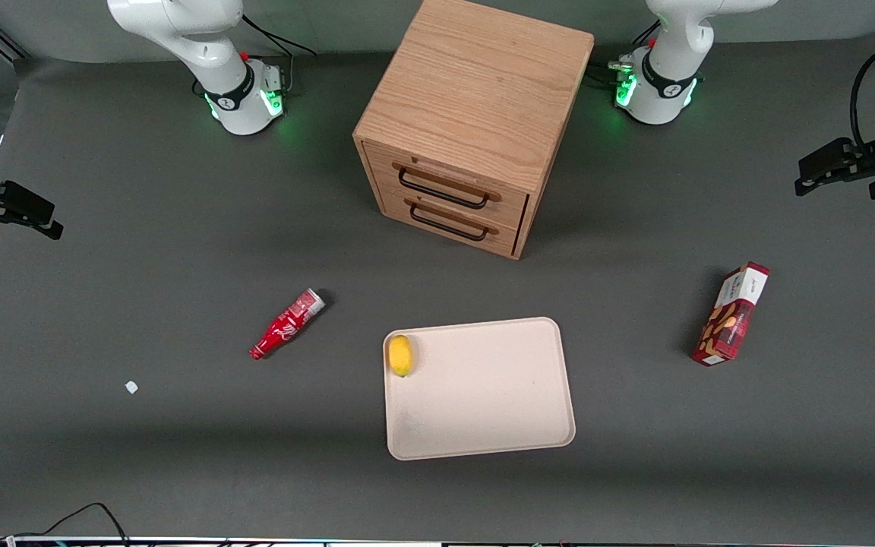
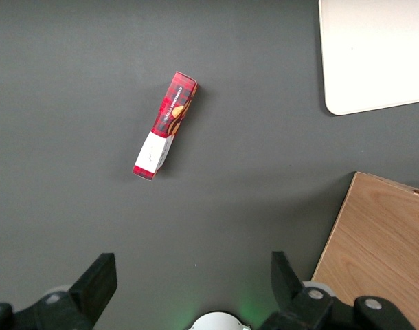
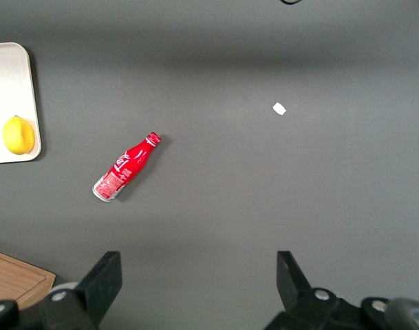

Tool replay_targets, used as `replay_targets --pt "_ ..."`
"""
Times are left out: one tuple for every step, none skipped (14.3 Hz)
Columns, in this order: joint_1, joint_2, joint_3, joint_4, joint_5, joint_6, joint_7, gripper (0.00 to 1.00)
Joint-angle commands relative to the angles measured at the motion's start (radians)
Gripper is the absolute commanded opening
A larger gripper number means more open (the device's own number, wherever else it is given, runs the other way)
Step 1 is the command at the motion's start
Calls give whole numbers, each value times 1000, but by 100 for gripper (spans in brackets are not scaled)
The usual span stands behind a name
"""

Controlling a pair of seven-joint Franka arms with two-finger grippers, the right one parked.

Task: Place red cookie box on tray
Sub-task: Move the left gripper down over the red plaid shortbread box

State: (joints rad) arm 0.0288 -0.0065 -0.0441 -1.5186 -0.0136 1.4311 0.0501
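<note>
The red cookie box (image 1: 732, 313) lies on the dark table toward the working arm's end, apart from the tray; its white end panel points away from the front camera. It also shows in the left wrist view (image 2: 165, 125). The cream tray (image 1: 483, 403) lies in the middle, nearer the front camera than the cabinet, with a yellow lemon (image 1: 400, 355) in one corner. A corner of the tray shows in the left wrist view (image 2: 374, 55). My left gripper (image 1: 806, 178) hangs high above the table, farther from the front camera than the box. It is open and empty (image 2: 190, 265).
A wooden two-drawer cabinet (image 1: 468, 114) stands farther from the front camera than the tray. A red soda bottle (image 1: 286, 324) lies beside the tray toward the parked arm's end. A small white scrap (image 1: 131, 387) lies farther that way.
</note>
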Motion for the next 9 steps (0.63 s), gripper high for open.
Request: replay_targets --pt "-9 13 9 24 0 0 2 100" --pt "-10 16 9 24 3 8 1 100" --pt "-10 23 7 23 10 21 -4 100" --pt "-10 33 6 21 21 34 -4 100" --pt "-10 54 6 21 32 40 5 100" --pt "-12 75 4 9 58 45 11 100" --pt "-12 95 3 -21 88 63 36 100" --pt "-10 106 3 -58 101 121 81 100" --pt "-7 108 3 -113 101 184 105 100"
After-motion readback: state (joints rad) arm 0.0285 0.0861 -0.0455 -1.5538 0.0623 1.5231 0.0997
